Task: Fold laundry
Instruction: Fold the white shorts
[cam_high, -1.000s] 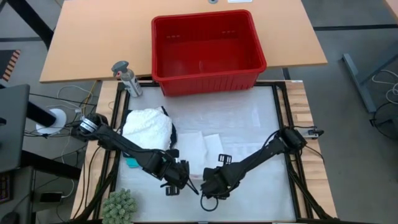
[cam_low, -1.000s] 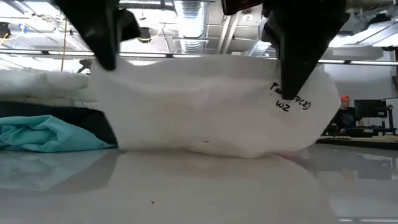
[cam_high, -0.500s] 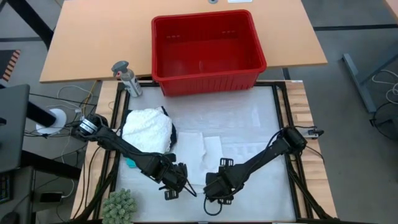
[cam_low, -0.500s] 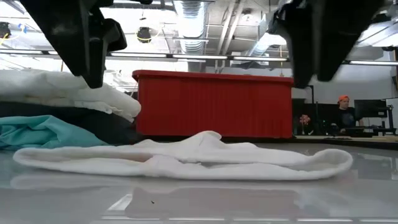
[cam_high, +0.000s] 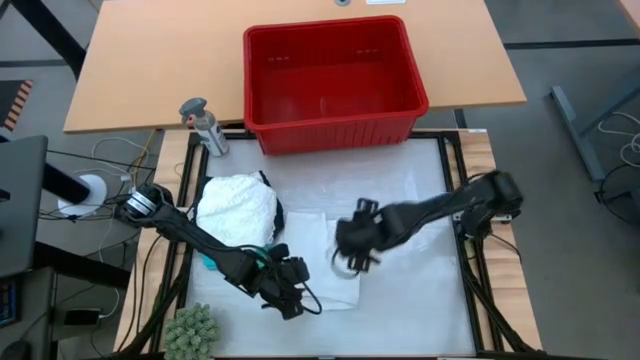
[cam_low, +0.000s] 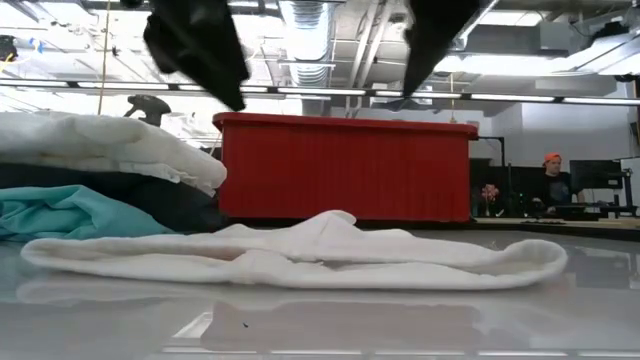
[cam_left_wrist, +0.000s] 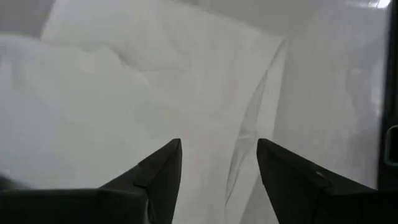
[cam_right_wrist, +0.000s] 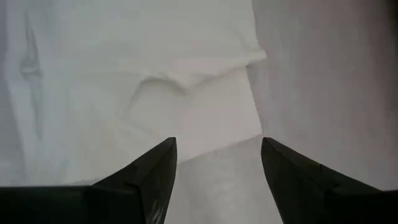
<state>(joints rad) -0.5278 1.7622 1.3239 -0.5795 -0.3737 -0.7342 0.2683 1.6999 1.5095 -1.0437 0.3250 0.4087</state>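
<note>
A white garment (cam_high: 322, 255) lies flat and slack on the table (cam_high: 420, 300), also seen in the low view as a low white cloth (cam_low: 300, 262). My left gripper (cam_high: 292, 292) hovers open over its near left corner; my left wrist view shows white cloth (cam_left_wrist: 186, 93) under the open fingers. My right gripper (cam_high: 350, 252) hangs open above the garment's right edge (cam_right_wrist: 205, 81). Both hang clear above the cloth in the low view. At the left, a pile of laundry (cam_high: 238, 205) rests on the table: white (cam_low: 100, 145) on top, black (cam_low: 160, 205) and teal (cam_low: 70, 215) below.
A red basket (cam_high: 335, 70) stands at the far edge, a spray bottle (cam_high: 203, 125) to its left. A green fuzzy plant (cam_high: 192, 328) sits at the near left corner. The table's right half (cam_high: 420, 220) is bare. A person (cam_low: 553, 185) sits far behind.
Both grippers held the white garment's near part up off the table, then let go. It fell and now lies flat, spread toward the near edge. My right gripper has risen and gone toward the far edge. My left gripper has turned in place.
</note>
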